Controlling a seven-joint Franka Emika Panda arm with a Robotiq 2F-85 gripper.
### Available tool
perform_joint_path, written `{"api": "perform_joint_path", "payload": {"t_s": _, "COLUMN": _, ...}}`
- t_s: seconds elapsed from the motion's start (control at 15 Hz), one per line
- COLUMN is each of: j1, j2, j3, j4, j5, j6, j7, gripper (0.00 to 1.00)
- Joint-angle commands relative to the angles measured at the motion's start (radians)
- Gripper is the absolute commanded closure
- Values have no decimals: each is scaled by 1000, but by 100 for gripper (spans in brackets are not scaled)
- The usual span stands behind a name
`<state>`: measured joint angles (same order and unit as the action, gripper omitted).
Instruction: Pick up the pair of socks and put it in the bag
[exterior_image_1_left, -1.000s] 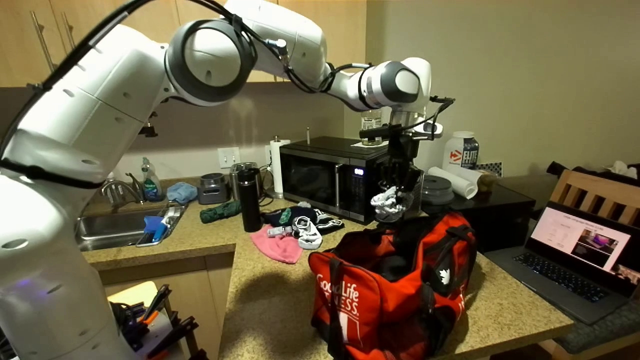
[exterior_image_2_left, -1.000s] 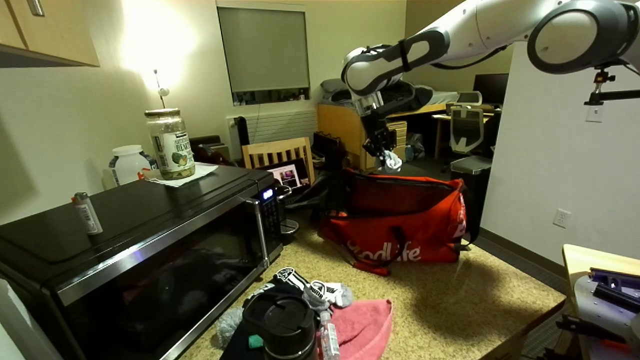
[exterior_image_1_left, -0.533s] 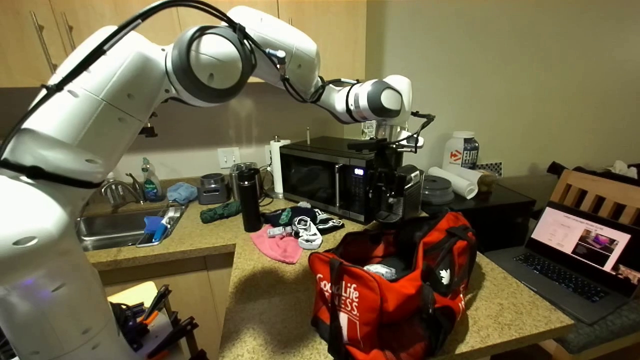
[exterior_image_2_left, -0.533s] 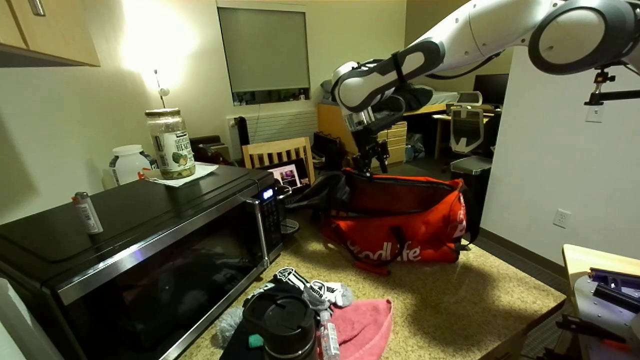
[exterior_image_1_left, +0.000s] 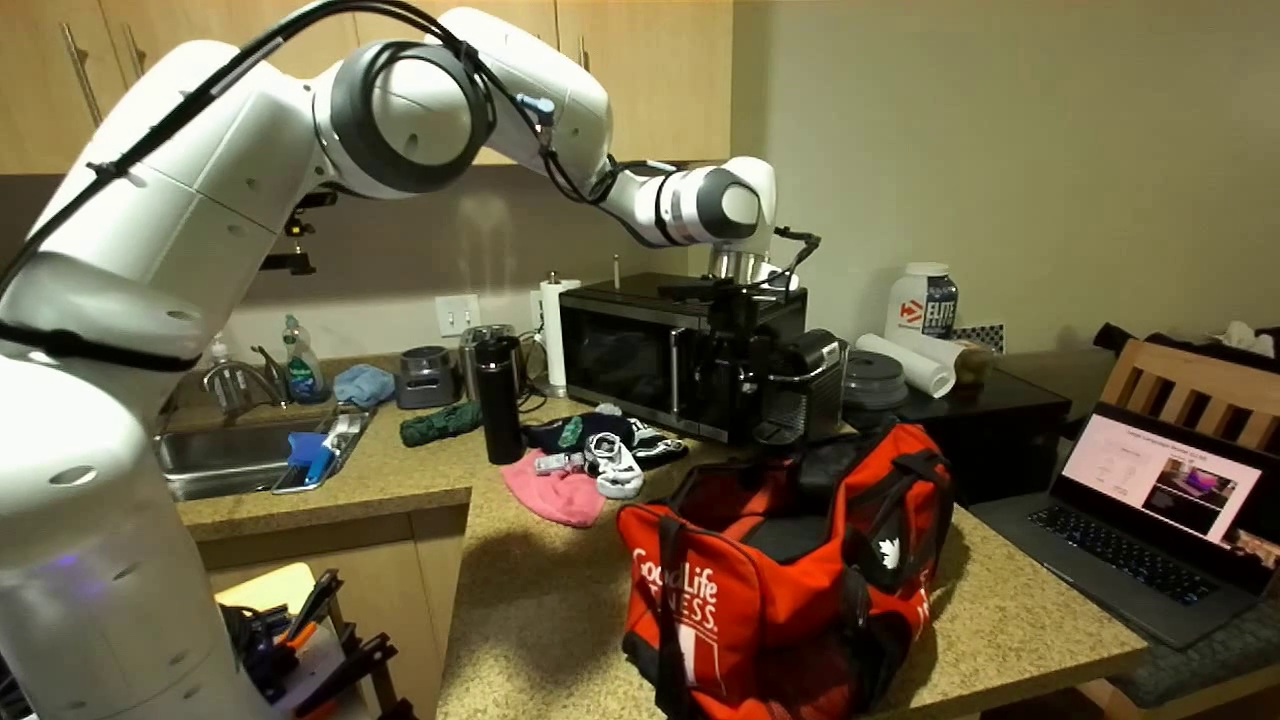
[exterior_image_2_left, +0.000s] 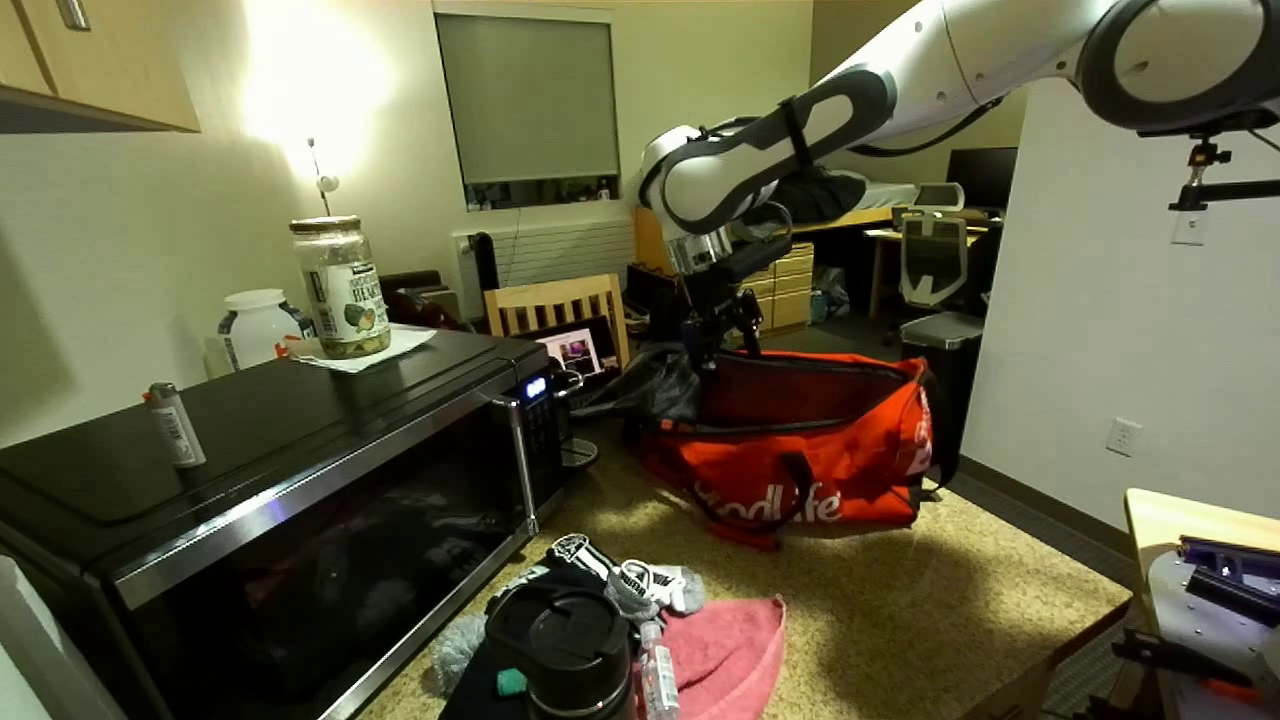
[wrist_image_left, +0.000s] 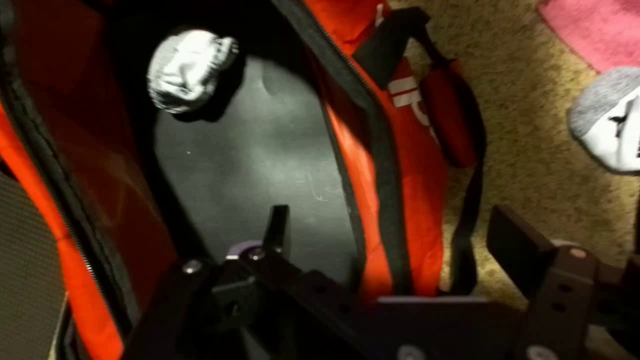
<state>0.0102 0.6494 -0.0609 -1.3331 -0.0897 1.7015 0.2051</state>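
Red fabric with black trim makes up the bag (exterior_image_1_left: 800, 590), standing on the counter (exterior_image_1_left: 540, 620) at five o'clock in an exterior view. Its mouth gapes upward; the walls look floppy and should give if bumped, so lifting by a strap (exterior_image_1_left: 670, 660) would be surest. Behind it, toward eleven o'clock, sits a microwave (exterior_image_1_left: 630, 370); its dark door hides whatever may be inside.

By the bag's edge hangs the hand (wrist_image_left: 390, 235), fingers (wrist_image_left: 515, 245) spread wide, gripping nothing; in the wrist view one finger shows against the bag's black base (wrist_image_left: 245, 160), the other against the counter. A glass jar (exterior_image_2_left: 345, 290) stands on paper (exterior_image_2_left: 400, 345) atop the microwave, something pale, too small to name, at its bottom.

Smallest, the pair of socks (wrist_image_left: 192, 72) lies inside the bag, visible only in the wrist view, toward the eleven-o'clock end of the base and at ten o'clock from the hand. So the putting-in looks done. It should handle as light, soft knit: easily squashed, hard to damage, more clinging than slippery. If it needs shifting, take it across the thick middle; pinching the little flap (wrist_image_left: 229, 46) at two o'clock could unroll it.
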Motion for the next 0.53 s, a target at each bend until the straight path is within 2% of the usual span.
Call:
{"api": "perform_joint_path", "payload": {"t_s": 0.0, "j1": 21, "j2": -121, "j3": 53, "j4": -140, "j5": 53, "j6": 39, "j7": -37, "gripper": 0}}
{"api": "perform_joint_path", "payload": {"t_s": 0.47, "j1": 34, "j2": -190, "j3": 137, "j4": -247, "j5": 158, "j6": 61, "j7": -172, "gripper": 0}}
